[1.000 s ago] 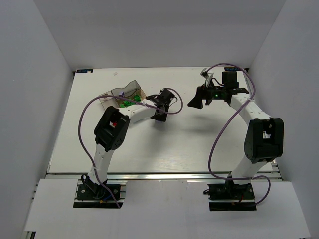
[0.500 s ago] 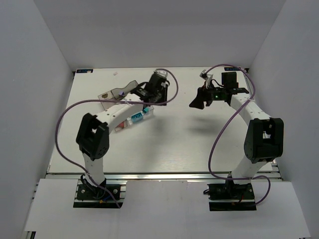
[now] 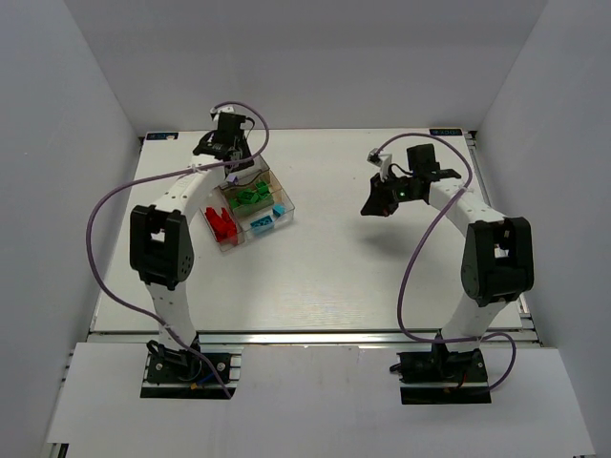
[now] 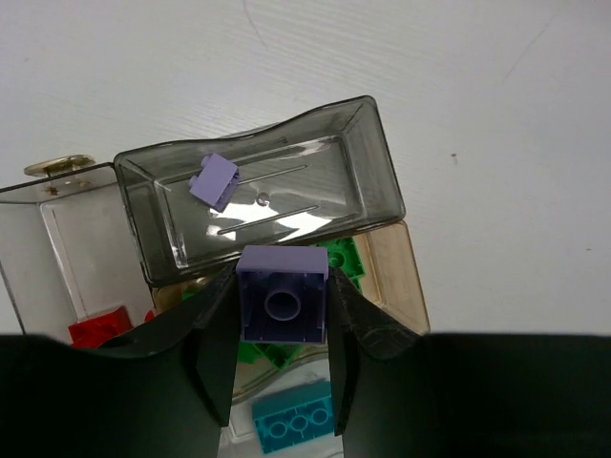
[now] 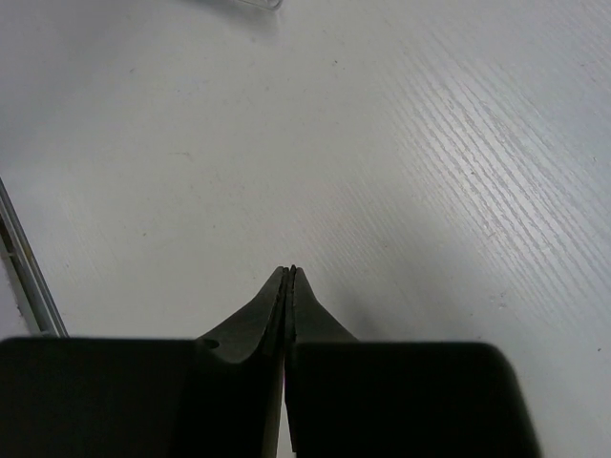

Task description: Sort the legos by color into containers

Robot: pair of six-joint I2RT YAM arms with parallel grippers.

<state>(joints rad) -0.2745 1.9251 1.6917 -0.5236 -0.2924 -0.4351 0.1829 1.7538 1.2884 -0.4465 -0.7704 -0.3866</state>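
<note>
Left wrist view shows the left pincer [image 4: 283,298] squeezing a pale purple lego [image 4: 284,310] above the box [image 4: 403,277]. Another purple lego [image 4: 214,181] lies in the open smoky container [image 4: 315,196], toward 11 o'clock from the held one. Green legos [image 4: 346,260], red legos [image 4: 95,329] and a blue lego [image 4: 291,420] sit in the box. The box is at 10 o'clock on the surface [image 3: 315,277]. The right pincer [image 5: 289,277] is at 2 o'clock, closed on nothing.

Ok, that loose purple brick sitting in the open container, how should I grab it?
Come straight down: the walls of the container fence the loose purple brick in sideways. Pinch its flat side faces, wrist turned to match, since it lies skewed to the container. The left gripper is shut on the held purple brick, so place that first.
</note>
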